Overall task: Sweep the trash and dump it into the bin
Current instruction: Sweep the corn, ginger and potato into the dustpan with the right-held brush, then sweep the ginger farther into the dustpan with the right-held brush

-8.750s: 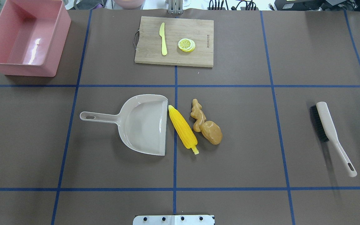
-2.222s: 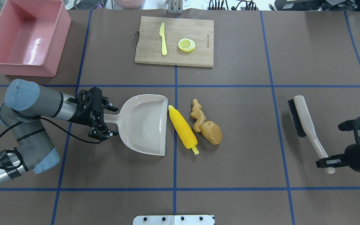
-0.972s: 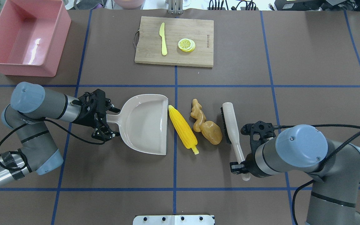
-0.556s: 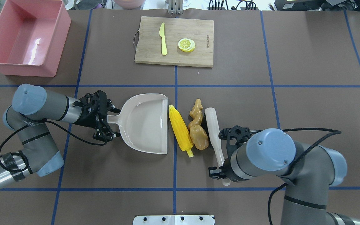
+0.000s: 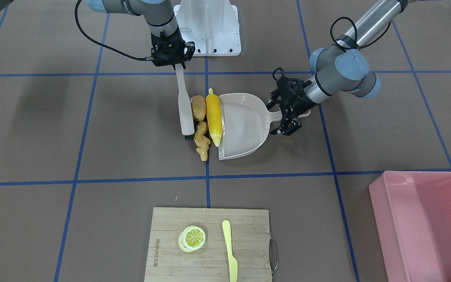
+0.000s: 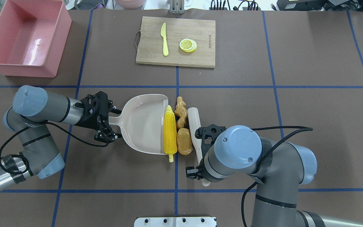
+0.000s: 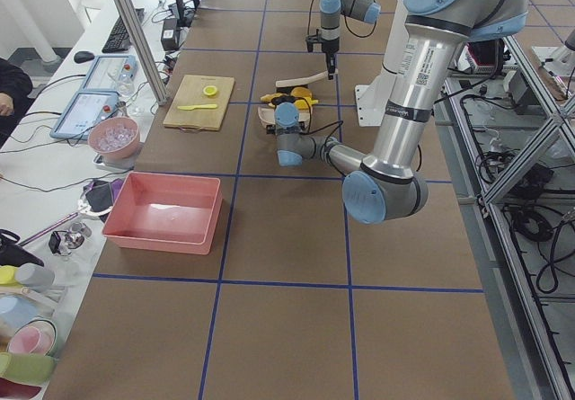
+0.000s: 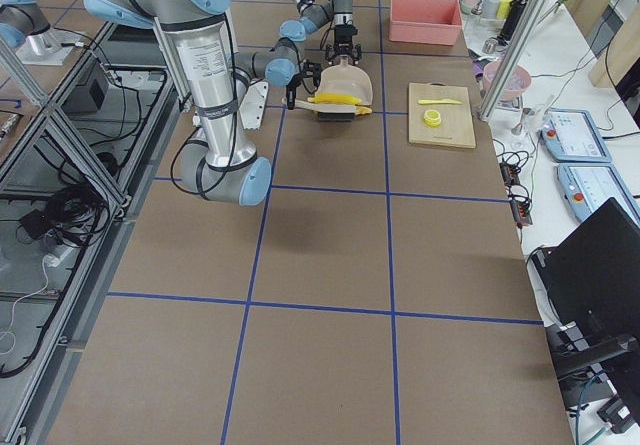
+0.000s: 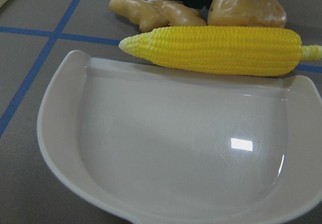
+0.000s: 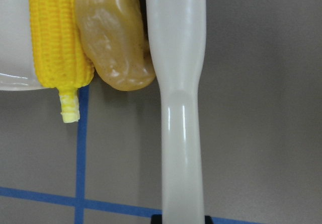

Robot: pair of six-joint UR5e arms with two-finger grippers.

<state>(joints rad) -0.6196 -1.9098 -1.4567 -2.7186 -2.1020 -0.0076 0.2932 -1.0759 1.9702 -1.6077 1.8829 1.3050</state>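
- Overhead exterior view put the right gripper (image 5: 179,69) nearest the robot, with its own arm hiding the jaws. From across the table, they were seen closed on the thin end of the brush (image 6: 194,121).
- Just beyond, the brush lay lengthwise beside the trash. The potato (image 6: 184,142) was squeezed between it and the corn (image 6: 169,134), touching both.
- A little farther, the ginger (image 6: 181,113) sat in the same gap, with its far end poking past the brush tip.
- Corn lay along the lip of the dustpan (image 6: 140,123) and partly on it, with its stalk end hanging past the near corner.
- Level with these, the left gripper (image 6: 111,122) had its jaws open at the dustpan handle, with the lip down on the table.
- By my reading, the sweep was in hand and about half done, since nothing sat fully inside the dustpan.
- The next move called for a firm push of the brush toward the dustpan while the left arm braced it. The corn needed to roll over the lip, and the ginger risked slipping round the brush tip.
- Farther off at the far left, the bin (image 6: 17,70) stood well apart from the dustpan, with none of the trash in it. The lift and tip were not yet begun.
- Farthest, the cutting board (image 6: 200,37) carried a knife (image 6: 164,39) and lemon slices (image 6: 188,45). A printed mark ran along its edge, too small to read, and the lettering on the arms was no clearer.
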